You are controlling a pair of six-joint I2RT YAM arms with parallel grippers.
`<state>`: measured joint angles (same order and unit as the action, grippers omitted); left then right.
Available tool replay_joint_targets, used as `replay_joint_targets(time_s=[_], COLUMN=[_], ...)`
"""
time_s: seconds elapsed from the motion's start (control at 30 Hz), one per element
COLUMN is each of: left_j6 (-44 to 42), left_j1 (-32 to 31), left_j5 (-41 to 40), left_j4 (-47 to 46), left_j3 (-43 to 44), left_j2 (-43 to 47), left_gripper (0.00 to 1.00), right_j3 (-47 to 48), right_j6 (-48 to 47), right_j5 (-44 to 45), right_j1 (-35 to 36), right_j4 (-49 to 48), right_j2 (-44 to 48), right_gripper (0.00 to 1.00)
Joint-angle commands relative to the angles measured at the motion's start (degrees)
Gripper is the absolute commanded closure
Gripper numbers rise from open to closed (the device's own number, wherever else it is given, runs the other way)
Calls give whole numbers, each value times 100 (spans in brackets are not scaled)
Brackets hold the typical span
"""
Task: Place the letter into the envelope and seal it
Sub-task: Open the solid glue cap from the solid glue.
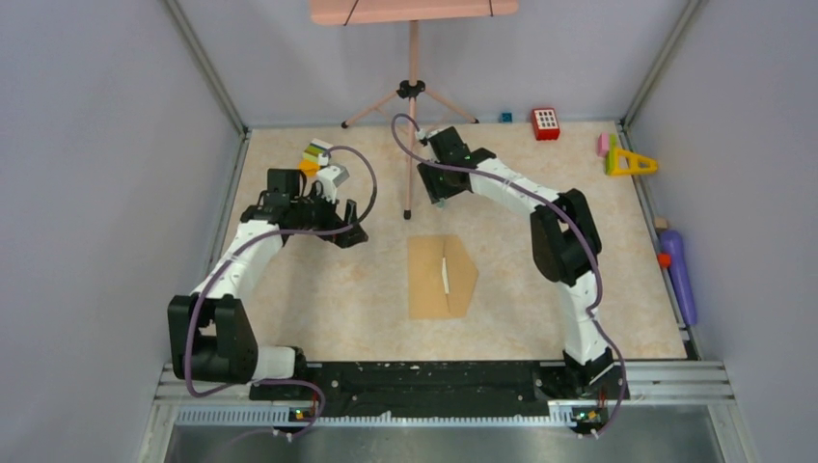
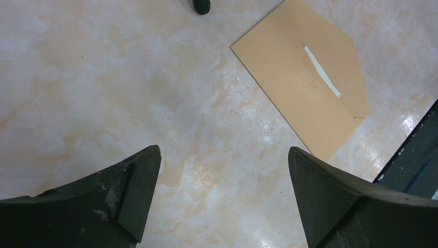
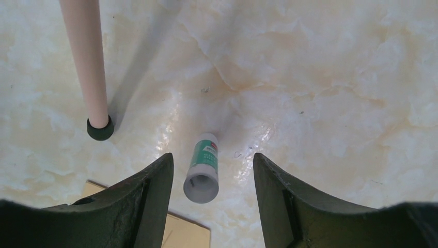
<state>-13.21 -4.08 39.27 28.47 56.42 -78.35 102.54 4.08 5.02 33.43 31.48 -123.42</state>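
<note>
Envelope point(image 1: 441, 277) lies flat mid-table point(image 1: 338, 289), a pale strip point(image 2: 323, 71) showing along its flap edge. Left fingers point(image 2: 129, 191) hang spread wide, far left of it. Right fingers point(image 3: 150, 196) stand apart either side of a glue stick point(image 3: 203, 168) just beyond it, not touching.

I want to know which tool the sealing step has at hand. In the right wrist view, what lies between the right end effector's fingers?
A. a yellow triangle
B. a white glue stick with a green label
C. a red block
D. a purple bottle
B: the glue stick stands on the marbled table in the gap of the open right end effector, touching neither finger.
</note>
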Motion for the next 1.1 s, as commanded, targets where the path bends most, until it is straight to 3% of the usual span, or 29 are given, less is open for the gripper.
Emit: replay_joint_targets(time_s=[0.0, 0.37, 0.7, 0.9, 1.07], left_j6=[110, 185, 192, 171, -77], left_j1=[95, 179, 223, 233, 240], left_j5=[-27, 160, 265, 321, 486], left_j4=[-416, -472, -491, -485, -13], left_j3=[-116, -156, -180, -168, 403], left_j2=[156, 43, 3, -22, -99], left_gripper=[1, 1, 1, 1, 1], right_j3=[450, 622, 710, 880, 693], right_j6=[-29, -108, -183, -312, -597], right_j5=[259, 354, 319, 121, -464], right_j1=[187, 197, 198, 193, 186], right_j4=[248, 419, 398, 515, 690], right_j2=[-148, -363, -441, -467, 311], right_gripper=[42, 51, 71, 100, 100])
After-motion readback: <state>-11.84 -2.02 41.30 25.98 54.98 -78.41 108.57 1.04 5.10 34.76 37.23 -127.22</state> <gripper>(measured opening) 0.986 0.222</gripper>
